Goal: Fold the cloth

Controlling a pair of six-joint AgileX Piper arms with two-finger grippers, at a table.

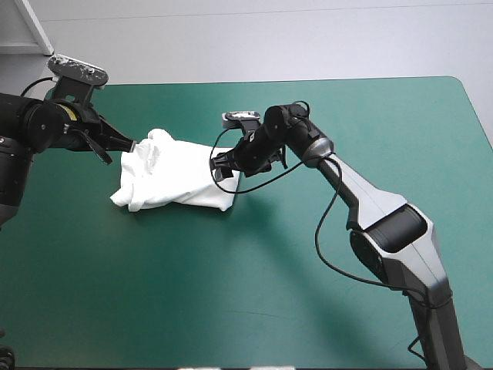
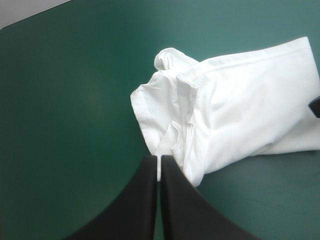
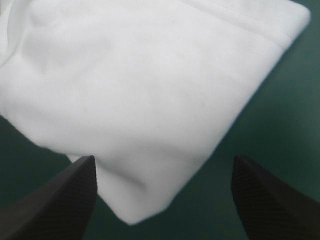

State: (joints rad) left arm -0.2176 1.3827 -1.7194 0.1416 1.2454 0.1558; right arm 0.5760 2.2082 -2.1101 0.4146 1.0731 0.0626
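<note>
Your left gripper (image 2: 159, 159) is shut on nothing, high beside the T-shirt (image 1: 173, 177), bundled at 10 o'clock from the middle of the table (image 1: 254, 308); your right gripper (image 3: 162, 160) is released at its 3 o'clock corner. Pulling one-handed may unfold it.

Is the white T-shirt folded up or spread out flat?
Folded up, roughly: the T-shirt lies as a layered bundle on the teal-green cover, with one end rumpled.
</note>
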